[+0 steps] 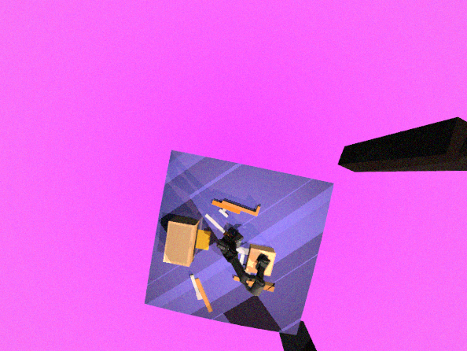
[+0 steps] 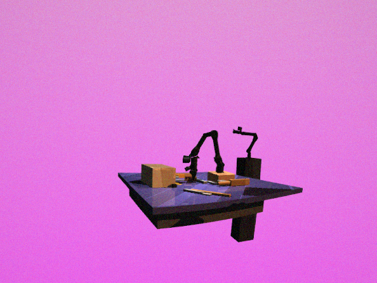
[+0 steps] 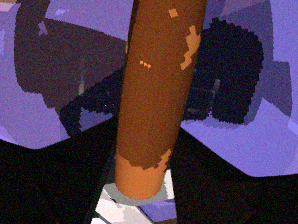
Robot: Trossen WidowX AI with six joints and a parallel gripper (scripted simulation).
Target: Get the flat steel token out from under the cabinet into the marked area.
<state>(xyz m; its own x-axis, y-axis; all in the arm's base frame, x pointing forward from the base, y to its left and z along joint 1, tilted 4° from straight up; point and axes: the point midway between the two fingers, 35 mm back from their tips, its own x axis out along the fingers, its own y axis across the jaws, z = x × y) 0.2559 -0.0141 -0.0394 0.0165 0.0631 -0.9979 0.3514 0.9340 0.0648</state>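
The tan cabinet point(image 1: 181, 243) point(image 2: 158, 176) stands at the table's left side in the top and exterior views. The yellow marked area point(image 1: 203, 240) lies along its front. My gripper point(image 1: 229, 235) point(image 2: 194, 179) point(image 3: 145, 127) is low over the table, out from the marked area, shut on the orange handle of a tool. In the wrist view the thick orange handle point(image 3: 155, 85) runs up between the dark fingers. The tool's white shaft point(image 1: 215, 223) points away from the gripper, toward the cabinet's back corner, beside the marked area. The steel token and the vent slots cannot be made out.
An orange hooked piece point(image 1: 236, 207) and a small white piece point(image 1: 223, 212) lie at the back. A long orange bar point(image 1: 204, 295) and a white bar point(image 1: 195, 285) lie at the front. White pieces point(image 1: 242, 256) lie beside the arm's tan base block point(image 1: 255, 253) point(image 2: 221, 177).
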